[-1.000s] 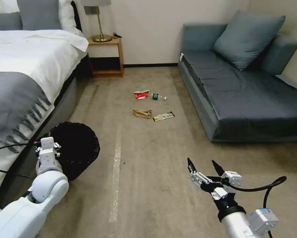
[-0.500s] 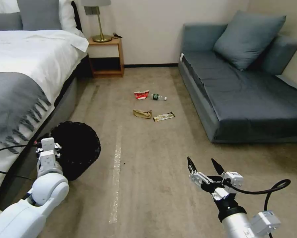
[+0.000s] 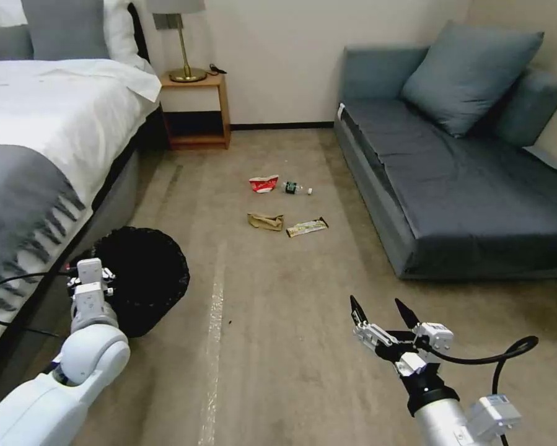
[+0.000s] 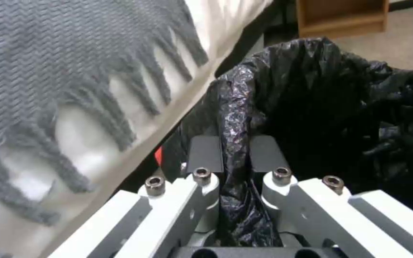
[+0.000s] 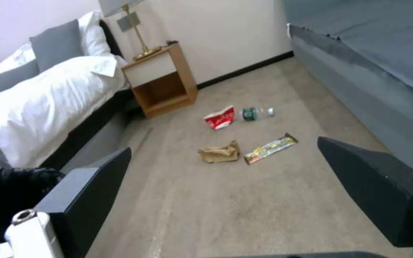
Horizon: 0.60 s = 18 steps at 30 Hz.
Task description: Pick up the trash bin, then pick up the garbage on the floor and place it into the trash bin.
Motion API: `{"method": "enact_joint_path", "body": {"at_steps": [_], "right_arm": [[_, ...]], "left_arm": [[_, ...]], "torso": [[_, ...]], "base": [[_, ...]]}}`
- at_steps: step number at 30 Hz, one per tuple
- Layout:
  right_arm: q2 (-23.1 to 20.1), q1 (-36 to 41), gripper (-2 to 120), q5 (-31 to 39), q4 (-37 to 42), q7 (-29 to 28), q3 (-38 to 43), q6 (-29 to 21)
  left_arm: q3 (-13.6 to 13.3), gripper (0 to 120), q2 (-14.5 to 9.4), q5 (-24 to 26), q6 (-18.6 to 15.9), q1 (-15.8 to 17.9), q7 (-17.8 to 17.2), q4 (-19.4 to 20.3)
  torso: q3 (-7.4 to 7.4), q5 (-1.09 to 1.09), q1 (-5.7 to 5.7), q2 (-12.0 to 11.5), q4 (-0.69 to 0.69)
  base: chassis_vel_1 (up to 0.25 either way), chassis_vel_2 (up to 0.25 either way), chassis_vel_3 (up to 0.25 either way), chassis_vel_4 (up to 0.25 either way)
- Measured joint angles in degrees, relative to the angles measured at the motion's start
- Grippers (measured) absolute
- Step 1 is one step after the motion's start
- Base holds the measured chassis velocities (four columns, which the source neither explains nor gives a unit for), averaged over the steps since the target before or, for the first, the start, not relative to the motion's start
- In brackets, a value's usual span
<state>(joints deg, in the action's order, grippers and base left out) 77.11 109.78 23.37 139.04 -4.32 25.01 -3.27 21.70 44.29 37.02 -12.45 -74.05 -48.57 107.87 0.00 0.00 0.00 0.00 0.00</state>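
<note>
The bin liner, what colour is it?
Black, a crinkly glossy plastic bag lining the trash bin; clearest in the left wrist view, where the left hand pinches its rim.

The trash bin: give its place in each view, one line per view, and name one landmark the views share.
Head view: the trash bin sits low on the left beside the bed, the left end effector at its near rim.
Left wrist view: the trash bin is close up, the left end effector shut on its bagged rim.
Right wrist view: the trash bin is at the lower left edge.
Shared landmark: the wooden nightstand.
</note>
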Motion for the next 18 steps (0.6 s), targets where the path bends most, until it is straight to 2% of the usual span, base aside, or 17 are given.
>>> {"method": "enact_joint_path", "body": {"at_steps": [18], "right_arm": [[0.08,-0.51,100,-0.59,-1.26,0.56,-0.3,0.41]], "left_arm": [[0.04,7,0.14,-0.19,1.53,0.05,0.22,-0.3]], "torso": [[0.0,0.0,0.0,0.0,0.0]], "base": [[-0.109,0.114,0.115,-0.112]]}}
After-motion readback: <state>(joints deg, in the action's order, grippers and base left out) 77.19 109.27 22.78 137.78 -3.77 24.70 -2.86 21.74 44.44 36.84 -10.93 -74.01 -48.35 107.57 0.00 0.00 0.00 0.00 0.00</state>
